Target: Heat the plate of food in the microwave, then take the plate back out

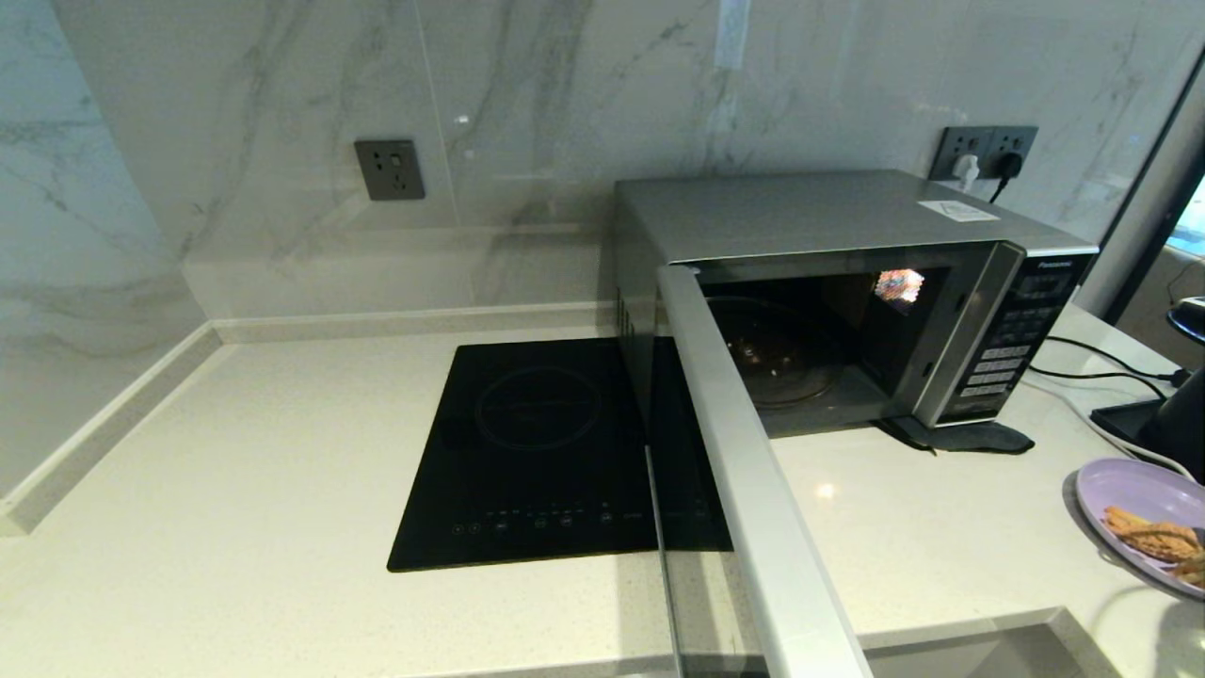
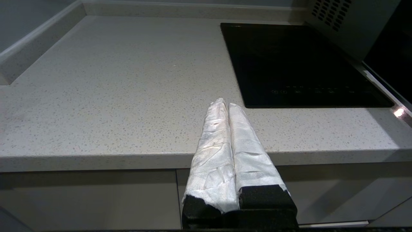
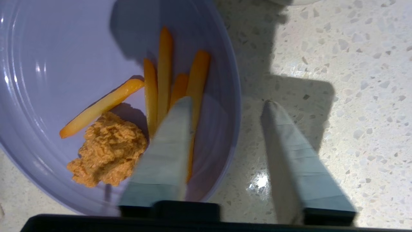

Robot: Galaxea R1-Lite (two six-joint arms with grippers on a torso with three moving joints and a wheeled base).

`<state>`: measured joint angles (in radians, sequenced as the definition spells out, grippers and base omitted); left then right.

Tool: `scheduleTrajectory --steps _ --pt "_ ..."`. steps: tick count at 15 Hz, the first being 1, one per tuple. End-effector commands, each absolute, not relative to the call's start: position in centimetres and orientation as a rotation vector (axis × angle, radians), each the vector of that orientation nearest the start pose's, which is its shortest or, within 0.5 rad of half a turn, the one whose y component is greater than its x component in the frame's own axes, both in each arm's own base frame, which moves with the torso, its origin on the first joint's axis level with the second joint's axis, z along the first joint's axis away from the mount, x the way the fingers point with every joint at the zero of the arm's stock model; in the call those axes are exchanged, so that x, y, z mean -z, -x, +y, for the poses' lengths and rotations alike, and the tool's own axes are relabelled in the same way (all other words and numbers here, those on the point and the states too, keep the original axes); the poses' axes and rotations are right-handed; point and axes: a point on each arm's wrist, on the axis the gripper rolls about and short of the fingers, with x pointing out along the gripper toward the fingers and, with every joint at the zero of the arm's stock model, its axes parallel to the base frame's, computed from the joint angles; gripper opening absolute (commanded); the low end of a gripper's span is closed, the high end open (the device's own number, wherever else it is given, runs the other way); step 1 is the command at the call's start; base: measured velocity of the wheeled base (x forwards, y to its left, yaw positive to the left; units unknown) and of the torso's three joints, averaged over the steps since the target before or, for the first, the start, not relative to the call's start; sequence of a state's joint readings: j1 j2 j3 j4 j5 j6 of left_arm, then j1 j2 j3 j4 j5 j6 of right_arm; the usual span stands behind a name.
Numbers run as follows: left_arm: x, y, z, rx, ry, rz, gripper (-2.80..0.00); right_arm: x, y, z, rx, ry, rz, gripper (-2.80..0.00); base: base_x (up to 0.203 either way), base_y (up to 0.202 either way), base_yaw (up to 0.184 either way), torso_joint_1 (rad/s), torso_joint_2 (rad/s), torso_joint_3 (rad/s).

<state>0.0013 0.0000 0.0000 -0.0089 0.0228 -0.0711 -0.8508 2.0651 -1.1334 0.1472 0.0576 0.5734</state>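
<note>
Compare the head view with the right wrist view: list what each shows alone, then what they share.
Head view only: the microwave with its door swung open, the black induction cooktop, wall sockets.

Right wrist view only: the right end effector, open, one finger over the fries, the other outside the rim.

Both: the plate of food on the speckled countertop.

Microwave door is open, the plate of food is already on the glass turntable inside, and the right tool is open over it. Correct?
Not quite. The plate of food sits on the counter, outside the microwave, as the head view shows. The door is open, and the right tool is open at the plate's rim.
</note>
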Motion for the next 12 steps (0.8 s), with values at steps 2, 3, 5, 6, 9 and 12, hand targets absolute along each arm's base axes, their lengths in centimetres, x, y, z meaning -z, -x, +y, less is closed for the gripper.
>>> scheduleTrajectory --steps 2,3,5,6,9,12 --pt "-7.6 2.3 0.0 -0.024 0.072 -0.009 -2.8 -8.8 -23.1 -26.5 1.004 -0.982 0.751 0.0 0.0 0.0 0.0 0.0 0.0 0.0" --pt "-7.6 2.3 0.0 -0.024 0.072 -0.009 -2.8 -9.3 -22.9 -26.4 1.003 -0.977 0.736 0.0 0.0 0.0 0.0 0.0 0.0 0.0" --pt "-7.6 2.3 0.0 -0.024 0.072 -0.009 -2.8 -10.7 -22.5 -26.3 1.003 -0.965 0.696 0.0 0.0 0.0 0.0 0.0 0.0 0.0" --pt "-7.6 2.3 0.0 -0.024 0.072 -0.009 -2.8 -11.6 -22.3 -26.1 1.0 -0.957 0.671 0.0 0.0 0.0 0.0 0.0 0.0 0.0" --pt "-7.6 2.3 0.0 -0.024 0.072 -0.009 -2.8 -14.6 -21.3 -25.4 0.985 -0.907 0.59 0.0 0.0 0.0 0.0 0.0 0.0 0.0" --pt "-7.6 2.3 0.0 -0.024 0.072 -0.009 -2.8 -18.1 -20.3 -24.0 0.949 -0.847 0.505 0.0 0.0 0.0 0.0 0.0 0.0 0.0"
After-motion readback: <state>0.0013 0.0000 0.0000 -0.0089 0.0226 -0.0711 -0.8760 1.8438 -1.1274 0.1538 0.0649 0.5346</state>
